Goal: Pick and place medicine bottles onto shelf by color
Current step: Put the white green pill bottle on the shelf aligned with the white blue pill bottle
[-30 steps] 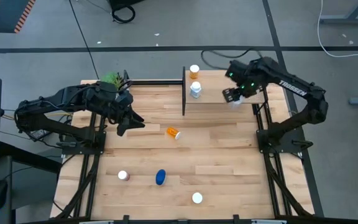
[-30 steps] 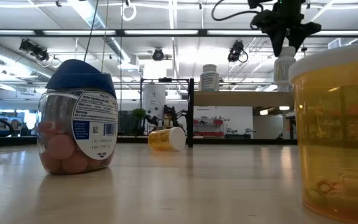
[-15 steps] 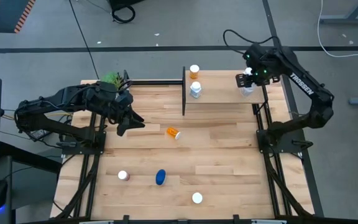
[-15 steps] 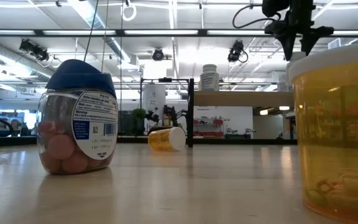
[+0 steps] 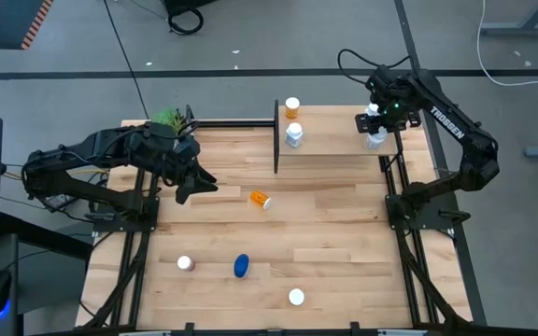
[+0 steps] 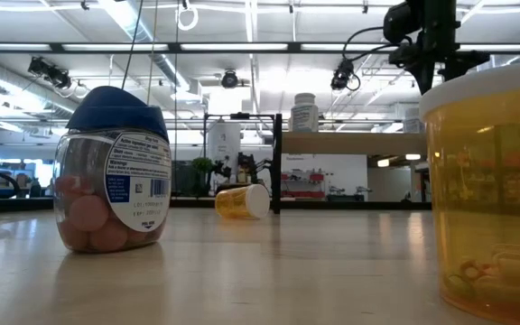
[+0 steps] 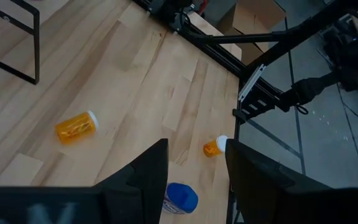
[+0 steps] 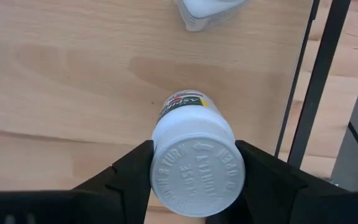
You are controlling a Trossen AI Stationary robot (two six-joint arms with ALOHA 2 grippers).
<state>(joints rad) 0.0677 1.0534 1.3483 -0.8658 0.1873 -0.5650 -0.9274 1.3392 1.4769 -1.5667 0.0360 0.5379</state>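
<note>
My right gripper [image 8: 194,171] [image 5: 374,126] is shut on a white bottle [image 5: 374,140] over the right end of the light-wood shelf [image 5: 334,140]. An orange bottle [image 5: 292,105] and a white one [image 5: 294,135] stand at the shelf's left end. Another white bottle [image 8: 210,9] stands just beyond the held one. On the table, an orange bottle [image 5: 261,198] lies on its side. A pink bottle [image 5: 185,263], the blue bottle [image 5: 241,266] and a white-capped orange bottle [image 5: 296,297] sit near the near edge. My left gripper [image 5: 199,182] [image 7: 196,165] waits open above the table's left part. My right gripper pinches the white bottle's round cap [image 8: 194,165] between its two fingers, coming from above and pointing down. The bottle stays upright below the fingers, its labelled body [image 8: 185,106] toward the shelf top. The cap hides its base, so whether it stands on the shelf I cannot tell.
Black metal posts [image 8: 316,74] rise close beside the held bottle at the shelf's right end, and a black post [image 5: 276,135] marks the left end. A green plant [image 5: 166,118] sits at the table's far left corner. Bare wood lies between the shelf's two groups of bottles.
My right gripper has carried the white bottle from above the shelf's near edge toward the table's right and slightly far, to the shelf's right end. In the low view the bottle has come down toward the shelf top. The fingers have stayed shut on it.
</note>
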